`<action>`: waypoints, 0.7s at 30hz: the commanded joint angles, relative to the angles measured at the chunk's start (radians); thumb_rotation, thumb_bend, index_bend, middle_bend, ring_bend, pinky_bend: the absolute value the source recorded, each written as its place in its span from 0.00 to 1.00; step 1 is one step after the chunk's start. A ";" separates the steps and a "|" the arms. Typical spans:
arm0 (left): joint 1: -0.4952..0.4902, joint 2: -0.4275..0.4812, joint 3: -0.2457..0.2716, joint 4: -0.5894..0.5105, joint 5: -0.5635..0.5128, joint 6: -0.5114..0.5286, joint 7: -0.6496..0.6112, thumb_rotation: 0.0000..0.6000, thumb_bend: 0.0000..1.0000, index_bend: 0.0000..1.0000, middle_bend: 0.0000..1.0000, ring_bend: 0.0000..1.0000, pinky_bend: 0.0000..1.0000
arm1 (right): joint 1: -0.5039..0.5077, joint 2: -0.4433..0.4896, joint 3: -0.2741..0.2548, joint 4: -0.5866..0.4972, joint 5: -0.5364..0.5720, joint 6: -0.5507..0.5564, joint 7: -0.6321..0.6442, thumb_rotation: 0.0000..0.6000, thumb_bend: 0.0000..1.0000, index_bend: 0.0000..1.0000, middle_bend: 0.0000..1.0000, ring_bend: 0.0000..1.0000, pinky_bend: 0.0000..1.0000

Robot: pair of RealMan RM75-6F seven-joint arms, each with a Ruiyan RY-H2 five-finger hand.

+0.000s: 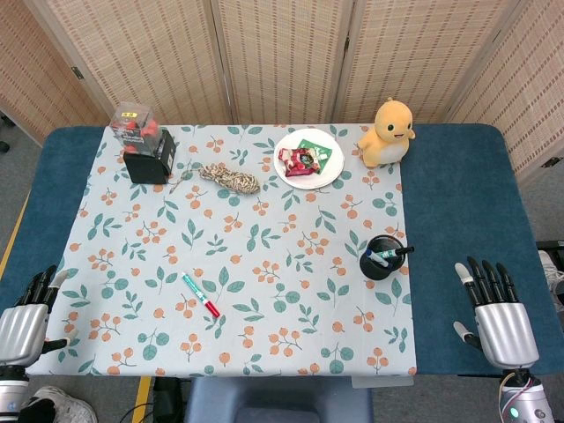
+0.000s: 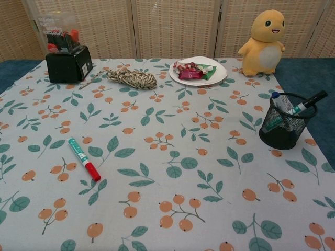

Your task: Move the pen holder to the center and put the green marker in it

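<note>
Two hands hover spread and holding nothing at the near corners of the worktop [image 1: 458,220].
The left hand [image 1: 25,322] hovers fingers apart; the green marker [image 1: 201,295] with its red cap sits well to its right on the leaf-print cloth [image 1: 264,256]. The black mesh pen holder [image 1: 382,257], pens inside, stands just ahead-left of the right hand [image 1: 493,313], whose fingers are extended.

Woven folding screen [image 1: 282,53] behind table [image 1: 458,203]; grey floor [image 1: 13,189].
</note>
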 commanded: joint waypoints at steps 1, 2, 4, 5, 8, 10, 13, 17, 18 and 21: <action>0.000 0.000 -0.001 0.001 -0.003 0.000 0.002 1.00 0.20 0.00 0.00 0.00 0.34 | 0.001 0.000 0.001 0.000 0.001 -0.002 -0.001 1.00 0.11 0.00 0.00 0.00 0.00; 0.000 0.001 -0.001 0.001 -0.005 -0.001 0.003 1.00 0.20 0.00 0.00 0.00 0.34 | 0.001 0.000 0.001 0.000 0.003 -0.003 -0.001 1.00 0.11 0.00 0.00 0.00 0.00; 0.001 0.002 -0.002 0.000 -0.008 0.001 0.003 1.00 0.20 0.00 0.00 0.00 0.34 | 0.002 0.000 0.002 -0.001 0.005 -0.006 -0.002 1.00 0.11 0.00 0.00 0.00 0.00; 0.002 0.003 -0.002 0.000 -0.007 0.003 0.003 1.00 0.20 0.00 0.00 0.00 0.34 | 0.003 0.000 0.003 -0.001 0.006 -0.007 -0.001 1.00 0.11 0.00 0.00 0.00 0.00; 0.005 0.004 -0.002 -0.002 0.000 0.014 0.001 1.00 0.20 0.00 0.00 0.00 0.34 | 0.002 0.004 0.003 -0.003 0.008 -0.005 0.007 1.00 0.11 0.00 0.00 0.00 0.00; 0.006 0.006 -0.002 -0.003 0.000 0.016 -0.001 1.00 0.20 0.00 0.00 0.00 0.34 | 0.002 0.009 0.004 -0.004 0.007 -0.002 0.021 1.00 0.11 0.00 0.00 0.00 0.00; 0.007 0.008 -0.001 -0.003 0.000 0.014 -0.009 1.00 0.20 0.00 0.00 0.00 0.34 | 0.009 0.018 0.002 -0.002 0.001 -0.010 0.062 1.00 0.11 0.00 0.00 0.00 0.00; 0.009 0.013 0.000 -0.005 0.000 0.015 -0.016 1.00 0.20 0.00 0.00 0.00 0.34 | 0.035 0.032 0.006 0.021 -0.021 -0.021 0.199 1.00 0.11 0.00 0.00 0.00 0.00; 0.010 0.015 0.000 -0.007 0.000 0.017 -0.025 1.00 0.20 0.00 0.00 0.00 0.34 | 0.042 0.034 0.009 0.036 -0.023 -0.022 0.254 1.00 0.11 0.00 0.00 0.00 0.00; 0.013 0.019 -0.003 -0.007 -0.001 0.023 -0.034 1.00 0.20 0.00 0.00 0.00 0.34 | 0.061 0.039 0.020 0.071 -0.019 -0.028 0.394 1.00 0.11 0.00 0.00 0.00 0.00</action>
